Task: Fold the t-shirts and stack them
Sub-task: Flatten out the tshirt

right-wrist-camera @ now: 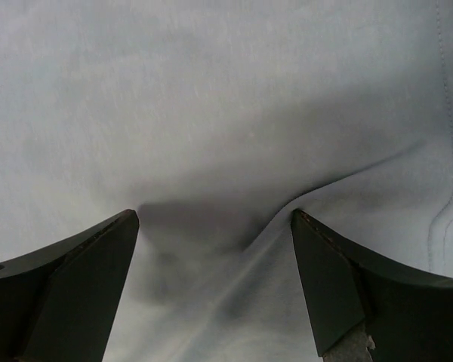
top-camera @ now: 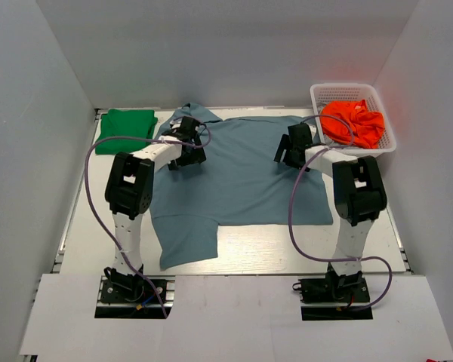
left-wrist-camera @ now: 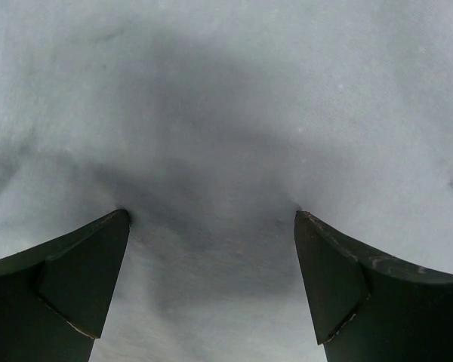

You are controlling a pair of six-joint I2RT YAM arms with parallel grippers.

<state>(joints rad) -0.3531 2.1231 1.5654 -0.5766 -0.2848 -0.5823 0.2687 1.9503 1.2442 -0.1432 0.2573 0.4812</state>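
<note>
The slate-blue t-shirt lies spread flat across the middle of the table, one sleeve trailing toward the near left. A green t-shirt sits folded at the far left. My left gripper is down on the blue shirt near its far left part. In the left wrist view it is open, both tips resting on smooth blue cloth. My right gripper is down on the shirt's far right part. Seen from the right wrist it is open, with a crease of blue cloth rising between its fingers.
A white basket holding orange cloth stands at the far right, close to my right arm. Grey walls enclose the table on three sides. A hem seam of the blue shirt runs along the right edge of the right wrist view.
</note>
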